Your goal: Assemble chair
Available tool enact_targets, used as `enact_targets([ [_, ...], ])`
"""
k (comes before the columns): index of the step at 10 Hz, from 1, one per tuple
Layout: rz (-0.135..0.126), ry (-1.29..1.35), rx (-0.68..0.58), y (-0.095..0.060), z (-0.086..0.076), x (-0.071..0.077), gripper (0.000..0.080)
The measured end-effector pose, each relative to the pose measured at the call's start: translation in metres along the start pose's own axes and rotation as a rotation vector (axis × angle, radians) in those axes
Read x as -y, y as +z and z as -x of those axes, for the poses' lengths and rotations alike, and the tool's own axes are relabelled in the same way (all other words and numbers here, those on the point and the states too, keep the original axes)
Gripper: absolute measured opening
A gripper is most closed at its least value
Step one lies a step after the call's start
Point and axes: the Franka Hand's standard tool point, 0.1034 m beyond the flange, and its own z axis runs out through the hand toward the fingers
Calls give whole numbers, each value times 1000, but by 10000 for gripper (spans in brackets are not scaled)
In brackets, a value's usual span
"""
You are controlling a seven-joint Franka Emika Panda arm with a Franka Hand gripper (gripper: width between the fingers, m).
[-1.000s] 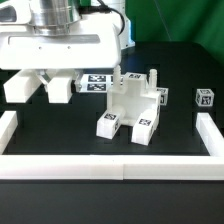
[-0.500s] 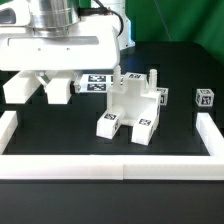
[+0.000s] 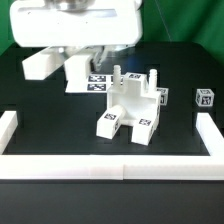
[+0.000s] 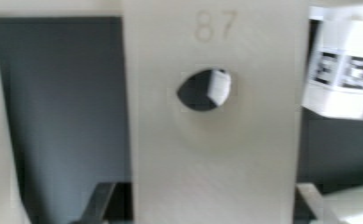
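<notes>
My gripper is shut on one thick bar of a white chair part with a round hole and "87" moulded near one end. Its fingers press the bar's two sides. In the exterior view the gripper hangs at the upper left under the broad white hand, which hides most of the part. The partly built chair, white blocks and posts with square tags, stands mid-table to the exterior view's right of the gripper, apart from it. A tagged white piece shows beside the bar in the wrist view.
The marker board lies behind the chair, below the gripper. A small tagged white block sits at the exterior view's right. The low white border wall runs along the front and up both sides.
The gripper has risen and moved toward the exterior view's right with the part, now nearer the chair.
</notes>
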Motion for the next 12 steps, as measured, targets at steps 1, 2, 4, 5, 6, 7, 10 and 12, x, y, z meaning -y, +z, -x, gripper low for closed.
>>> enact_targets([
  [1,-3,4,1,-2,-1,9,288],
  [2,-2,1,4,0,0,7,288],
  [4,-1,2,5,1,0,7,288],
  [5,-1,23,7,2,1,8,288],
  [6,-1,76,9,2,4,16,288],
  [7,-1,114,10,2,5,30,288],
  [10,-2,140,12,4,7,46,288],
  [12,-1,141,13,5,7,46,288],
])
